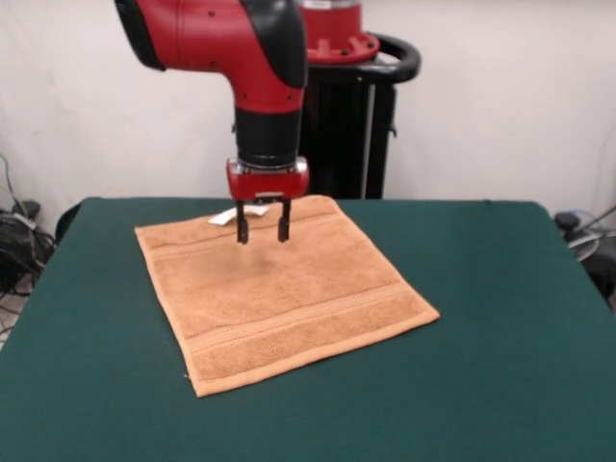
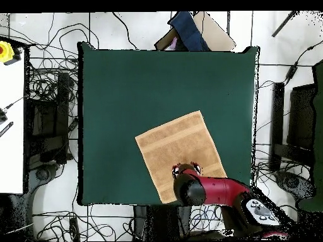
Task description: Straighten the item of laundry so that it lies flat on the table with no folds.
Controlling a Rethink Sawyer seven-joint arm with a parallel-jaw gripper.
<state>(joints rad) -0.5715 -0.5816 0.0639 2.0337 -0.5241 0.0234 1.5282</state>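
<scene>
- I see the towel (image 1: 284, 296) spread flat on the table (image 1: 500, 318), turned askew.
- My gripper (image 1: 263, 232) stands over its far edge, fingers narrowly apart, holding nothing.

glossy red arm (image 1: 226, 43) with black joint bands; red wrist block above gripper (image 1: 263, 231); two thin dark fingers (image 1: 242, 227); black pedestal (image 1: 351, 135) behind arm, red cap.

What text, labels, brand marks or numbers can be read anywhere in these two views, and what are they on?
None can be read.
The small white tag at the far edge of the towel: any print on it is too small to read.
The red arm and gripper: no legible marking in either view.
The green table: no text.
</scene>
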